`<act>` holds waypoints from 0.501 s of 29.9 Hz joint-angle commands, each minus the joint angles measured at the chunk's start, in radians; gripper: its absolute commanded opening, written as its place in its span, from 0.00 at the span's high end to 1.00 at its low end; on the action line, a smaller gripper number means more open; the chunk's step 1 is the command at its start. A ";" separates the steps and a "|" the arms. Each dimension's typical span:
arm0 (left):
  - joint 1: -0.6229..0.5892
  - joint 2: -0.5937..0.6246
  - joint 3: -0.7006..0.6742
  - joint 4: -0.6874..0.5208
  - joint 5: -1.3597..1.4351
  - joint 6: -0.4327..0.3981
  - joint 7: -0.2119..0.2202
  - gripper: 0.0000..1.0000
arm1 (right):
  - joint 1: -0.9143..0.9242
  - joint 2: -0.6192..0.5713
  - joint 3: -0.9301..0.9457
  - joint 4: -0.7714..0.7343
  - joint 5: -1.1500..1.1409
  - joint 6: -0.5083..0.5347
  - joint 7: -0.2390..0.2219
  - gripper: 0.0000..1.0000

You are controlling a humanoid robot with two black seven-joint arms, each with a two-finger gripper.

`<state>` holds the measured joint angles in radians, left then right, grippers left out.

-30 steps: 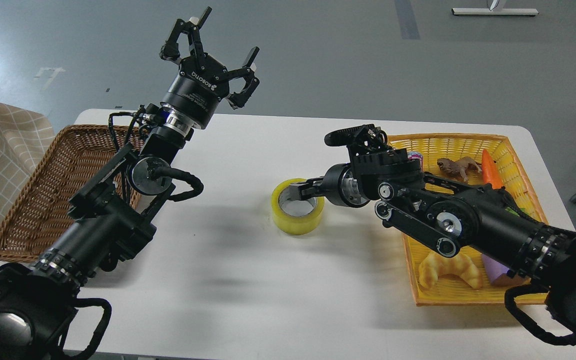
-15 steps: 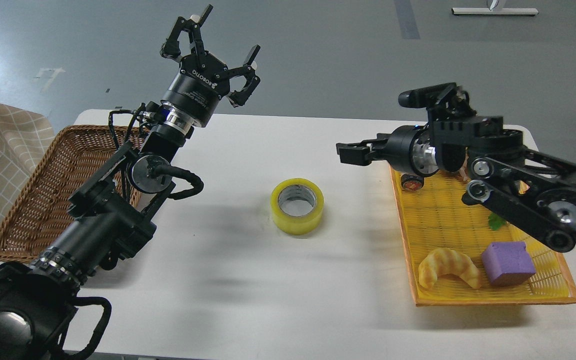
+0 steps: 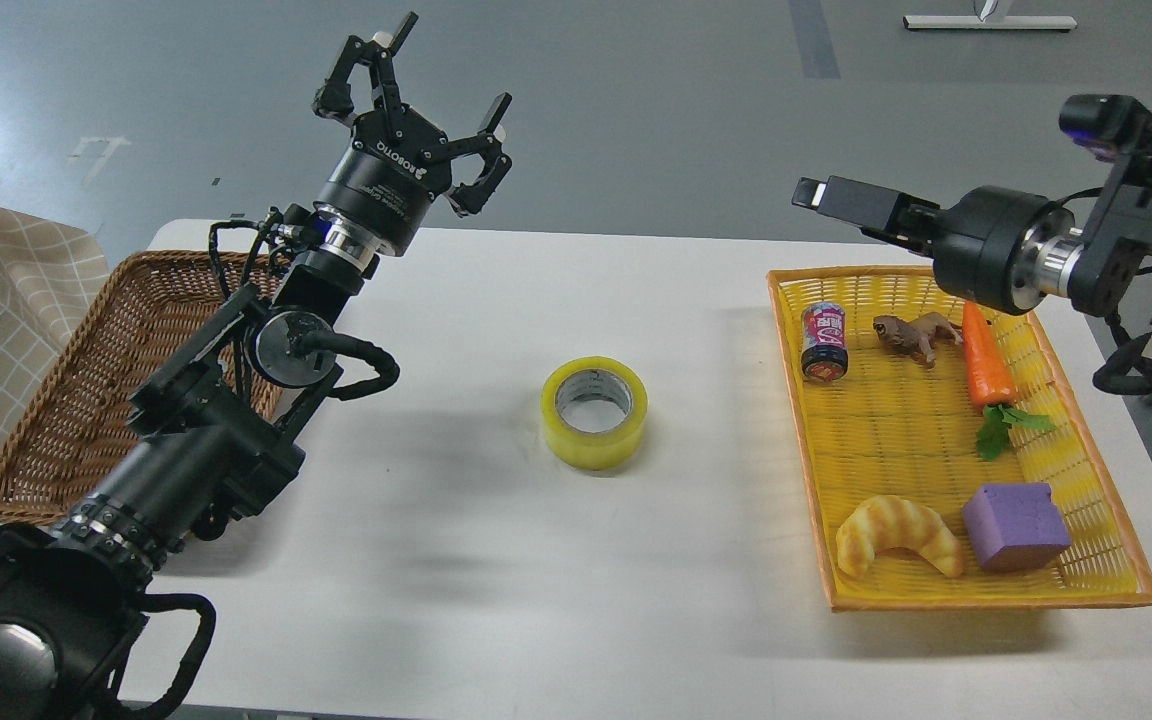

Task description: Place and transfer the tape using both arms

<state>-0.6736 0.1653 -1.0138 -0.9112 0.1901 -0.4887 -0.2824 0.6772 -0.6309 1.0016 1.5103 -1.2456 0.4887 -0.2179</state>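
Tape placed at counter centre; transfer pending.
The tape [image 3: 595, 415] stood free on the counter [image 3: 456, 560], core upward. The left gripper [image 3: 414, 85], at 11 o'clock from it, had fingers spread and empty. The right gripper [image 3: 816, 192], at 2 o'clock, was seen edge-on; finger state cannot be told. Judged remaining: left-arm pickup.

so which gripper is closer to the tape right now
Right, by a small margin. The left gripper is raised up and to the left of the tape, fingers spread. The right gripper is up and to its right, over the yellow basket's far edge.
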 commanded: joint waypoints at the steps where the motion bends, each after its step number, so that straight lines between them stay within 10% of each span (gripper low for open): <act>1: -0.001 0.000 0.000 0.000 0.000 0.000 0.000 0.02 | -0.048 0.007 0.101 -0.007 0.093 0.000 0.003 0.00; 15: -0.003 0.002 0.000 0.003 0.000 0.000 0.000 0.02 | -0.103 0.210 0.386 -0.165 0.419 0.000 0.023 0.00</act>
<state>-0.6775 0.1660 -1.0138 -0.9081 0.1902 -0.4887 -0.2823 0.5757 -0.4754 1.3327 1.3884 -0.8870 0.4885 -0.1951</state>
